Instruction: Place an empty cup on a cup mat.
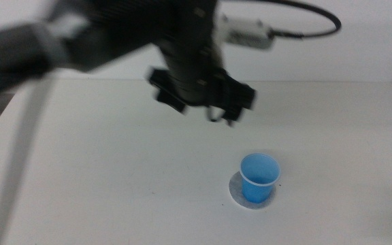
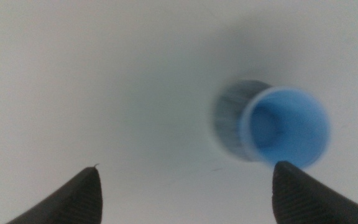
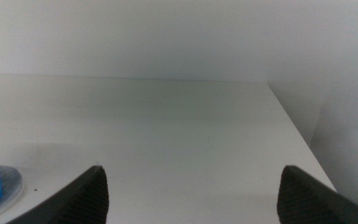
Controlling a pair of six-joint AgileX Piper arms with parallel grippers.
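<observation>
1. One cup, bright blue and empty, stands upright on the white bench.
2. One cup mat, a grey round disc, lies flat under the cup; the cup sits toward one side of it, leaving a crescent of mat bare.
3. Two claws are seen. The left claw hangs in the air above the bench, apart from the cup, released and holding nothing, its jaws spread wide.
4. The right claw waits in the air near the cup, also released and holding nothing, its jaws wide apart.
</observation>
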